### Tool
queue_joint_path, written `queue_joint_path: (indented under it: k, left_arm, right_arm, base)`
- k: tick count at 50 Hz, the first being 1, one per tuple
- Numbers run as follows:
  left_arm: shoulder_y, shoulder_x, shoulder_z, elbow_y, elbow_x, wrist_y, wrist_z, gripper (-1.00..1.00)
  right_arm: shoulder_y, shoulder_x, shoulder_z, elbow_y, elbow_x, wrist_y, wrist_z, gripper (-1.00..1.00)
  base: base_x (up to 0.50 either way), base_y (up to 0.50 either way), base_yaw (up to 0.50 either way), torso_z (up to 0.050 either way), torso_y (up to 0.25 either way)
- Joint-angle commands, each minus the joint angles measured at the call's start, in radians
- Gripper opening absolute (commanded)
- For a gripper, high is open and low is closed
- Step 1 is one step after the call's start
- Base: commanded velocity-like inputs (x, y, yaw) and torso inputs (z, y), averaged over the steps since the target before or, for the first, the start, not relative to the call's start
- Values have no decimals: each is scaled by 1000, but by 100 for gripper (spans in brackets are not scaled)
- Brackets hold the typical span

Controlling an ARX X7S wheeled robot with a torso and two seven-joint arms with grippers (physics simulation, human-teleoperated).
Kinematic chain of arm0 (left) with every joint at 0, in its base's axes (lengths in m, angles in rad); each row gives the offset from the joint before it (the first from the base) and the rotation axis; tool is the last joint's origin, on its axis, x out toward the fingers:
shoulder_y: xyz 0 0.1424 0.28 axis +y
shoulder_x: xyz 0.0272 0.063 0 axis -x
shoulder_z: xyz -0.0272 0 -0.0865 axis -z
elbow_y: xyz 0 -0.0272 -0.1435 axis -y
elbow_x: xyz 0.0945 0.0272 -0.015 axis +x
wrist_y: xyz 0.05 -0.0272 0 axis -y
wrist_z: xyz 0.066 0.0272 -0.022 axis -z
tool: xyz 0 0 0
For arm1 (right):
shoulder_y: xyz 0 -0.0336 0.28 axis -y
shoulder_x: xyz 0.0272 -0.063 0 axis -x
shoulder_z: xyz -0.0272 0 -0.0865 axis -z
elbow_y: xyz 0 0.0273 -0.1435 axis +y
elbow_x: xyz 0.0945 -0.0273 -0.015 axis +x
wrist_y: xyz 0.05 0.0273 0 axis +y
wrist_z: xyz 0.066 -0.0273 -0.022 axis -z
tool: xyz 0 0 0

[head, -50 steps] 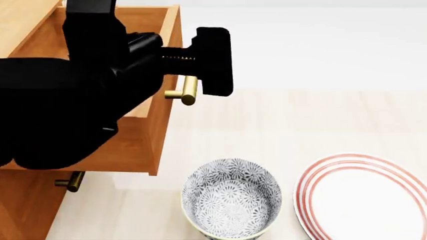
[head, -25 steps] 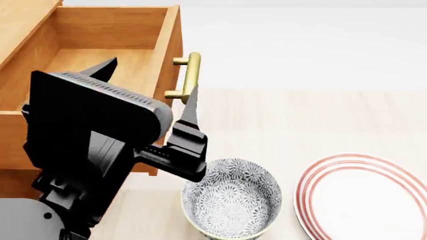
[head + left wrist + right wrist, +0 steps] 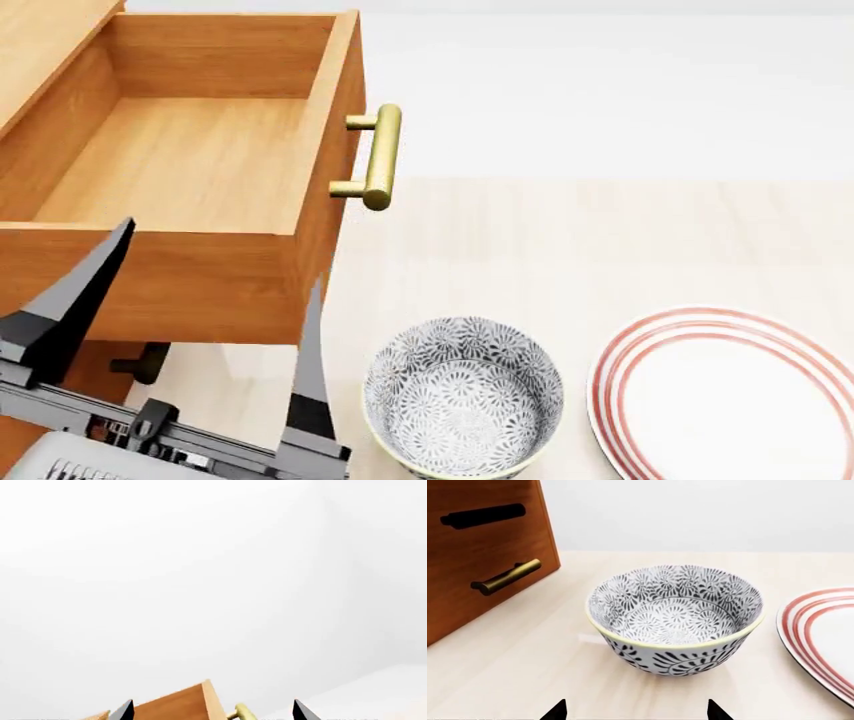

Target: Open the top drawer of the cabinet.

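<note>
The top drawer [image 3: 187,150] of the orange-brown cabinet [image 3: 47,405] stands pulled out, its plain wood inside bare, its brass bar handle [image 3: 382,156] free. My left gripper [image 3: 194,340] is open and empty, low in front of the drawer's front corner, fingers pointing up, apart from the handle. In the left wrist view the drawer corner [image 3: 180,705] and handle [image 3: 243,713] show between the open tips of the left gripper [image 3: 212,715]. My right gripper [image 3: 635,714] is open and empty, just in front of the bowl; it is out of the head view.
A grey-patterned bowl [image 3: 463,395] stands on the light wooden table right of the cabinet, a red-ringed white plate [image 3: 734,395] beside it. The right wrist view shows the bowl [image 3: 675,617], the plate [image 3: 827,635] and the lower drawers' handles [image 3: 507,576].
My left gripper has come off the top drawer's handle and dropped back low toward the robot. The drawer stays open.
</note>
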Motion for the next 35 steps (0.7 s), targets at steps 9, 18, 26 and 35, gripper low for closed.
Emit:
queue_joint_path:
  k: [9, 18, 26, 35]
  left_arm:
    - [212, -125, 92, -146, 271, 220, -21, 100]
    - [317, -218, 106, -249, 392, 369, -124, 100]
    - [372, -251, 122, -250, 549, 337, -235, 100]
    - [445, -271, 44, -370, 531, 397, -396, 100]
  right_arm:
    - [-5, -23, 30, 4, -26, -27, -2, 100]
    - [-36, -39, 104, -15, 1, -171, 15, 100]
    - [-86, -73, 199, 5, 3, -454, -13, 100]
    - [-107, -119, 295, 78, -45, -669, 1, 100]
  base:
    - [0, 0, 0, 0, 0]
    - [0, 0, 0, 0, 0]
    - [0, 0, 0, 0, 0]
    - [0, 0, 0, 0, 0]
